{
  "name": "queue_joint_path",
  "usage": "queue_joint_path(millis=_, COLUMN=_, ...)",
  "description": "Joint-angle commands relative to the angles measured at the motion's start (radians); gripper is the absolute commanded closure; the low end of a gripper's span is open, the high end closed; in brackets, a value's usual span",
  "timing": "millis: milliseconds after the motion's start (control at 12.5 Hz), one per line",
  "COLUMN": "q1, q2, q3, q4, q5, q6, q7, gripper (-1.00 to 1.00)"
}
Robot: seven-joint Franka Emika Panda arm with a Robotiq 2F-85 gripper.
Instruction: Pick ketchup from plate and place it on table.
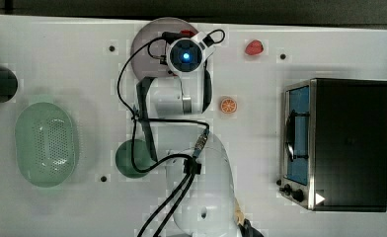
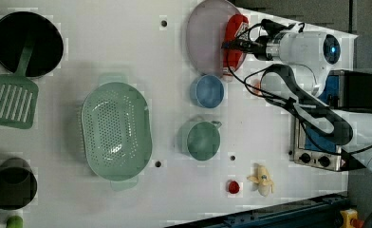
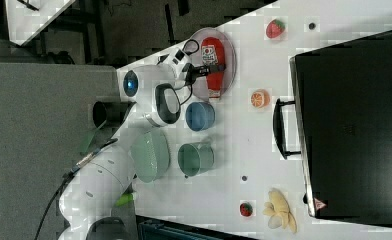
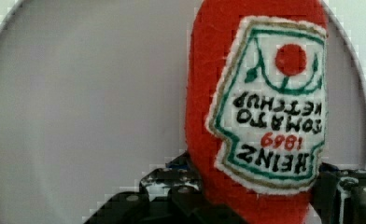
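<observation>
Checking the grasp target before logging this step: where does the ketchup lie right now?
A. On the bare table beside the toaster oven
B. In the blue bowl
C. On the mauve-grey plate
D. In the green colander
C: the ketchup lies on its side on the plate, label up, with the jaws on either side of it.

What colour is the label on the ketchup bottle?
White with green and tan edging and a red dot, on the red ketchup bottle; clearest in the wrist view.
</observation>
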Motion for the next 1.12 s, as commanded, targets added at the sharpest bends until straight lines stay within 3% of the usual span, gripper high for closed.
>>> queue_joint_path(millis=80, q1=-0.007, q2=-0.098, q3=0.003, q4=-0.006, q5=-0.001, q6=-0.009, q7=-0.022, gripper=-0.23)
queue_joint_path(millis=560, q1=-0.016, q2=-0.393, q3=-0.003, q4=-0.114, q5=0.001, q6=-0.272, q7=-0.014, gripper=-0.23)
queue_joint_path(millis=1120, q1=-0.04, q2=-0.687, q3=-0.019, q4=-0.385, q5=0.005, q6=-0.416, q7=0.009, gripper=-0.23)
